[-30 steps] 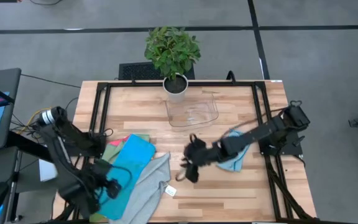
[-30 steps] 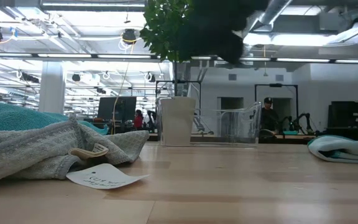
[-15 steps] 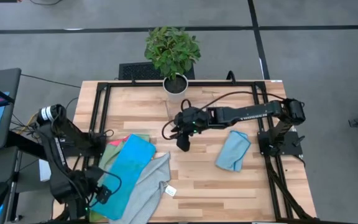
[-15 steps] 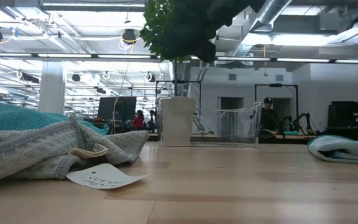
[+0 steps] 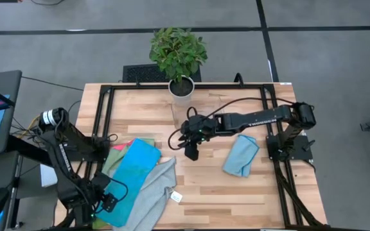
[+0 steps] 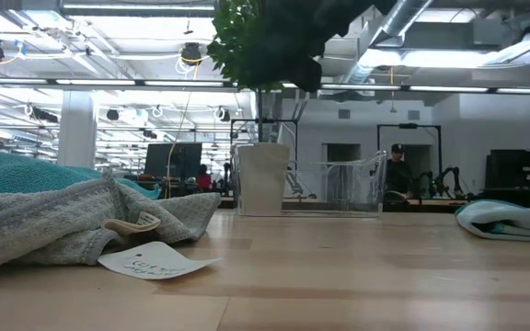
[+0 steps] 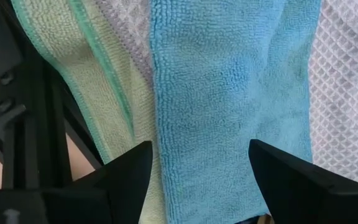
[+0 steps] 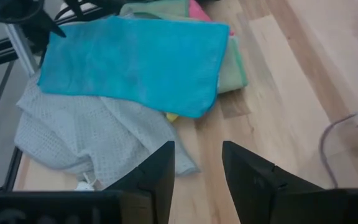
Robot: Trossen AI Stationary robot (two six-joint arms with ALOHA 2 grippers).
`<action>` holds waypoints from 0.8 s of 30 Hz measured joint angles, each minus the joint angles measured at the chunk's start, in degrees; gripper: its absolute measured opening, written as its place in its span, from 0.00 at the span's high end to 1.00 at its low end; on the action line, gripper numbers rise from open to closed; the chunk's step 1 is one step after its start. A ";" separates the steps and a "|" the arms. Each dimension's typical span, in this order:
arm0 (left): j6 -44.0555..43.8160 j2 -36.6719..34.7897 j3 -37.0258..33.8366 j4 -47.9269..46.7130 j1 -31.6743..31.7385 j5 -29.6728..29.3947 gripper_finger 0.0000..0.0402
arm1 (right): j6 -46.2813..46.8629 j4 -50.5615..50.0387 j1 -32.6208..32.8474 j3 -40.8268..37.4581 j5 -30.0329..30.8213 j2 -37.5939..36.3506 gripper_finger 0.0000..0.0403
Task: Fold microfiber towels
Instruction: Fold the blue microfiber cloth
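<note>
The bright blue microfiber towel atop the pile is best pinched at one free corner by the open, empty right gripper, poised mid-table.

The tabletop is pale, smooth wood planks. The blue towel is nubby, matt microfiber; the grey towel shows a waffle weave. The tray is clear glossy plastic.
</note>
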 joint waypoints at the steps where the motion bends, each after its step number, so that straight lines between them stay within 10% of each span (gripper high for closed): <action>1: 0.03 -0.07 -0.26 0.28 0.03 -0.02 0.36 | 0.00 0.04 0.24 0.00 -0.01 0.00 0.61; 18: 5.61 0.23 -4.58 2.15 3.46 -0.03 0.55 | 1.51 -1.79 3.03 0.00 0.03 0.00 0.61; 24: 9.42 0.34 -4.60 4.01 5.40 -0.21 0.78 | 2.96 -2.13 2.99 0.00 0.03 0.00 0.61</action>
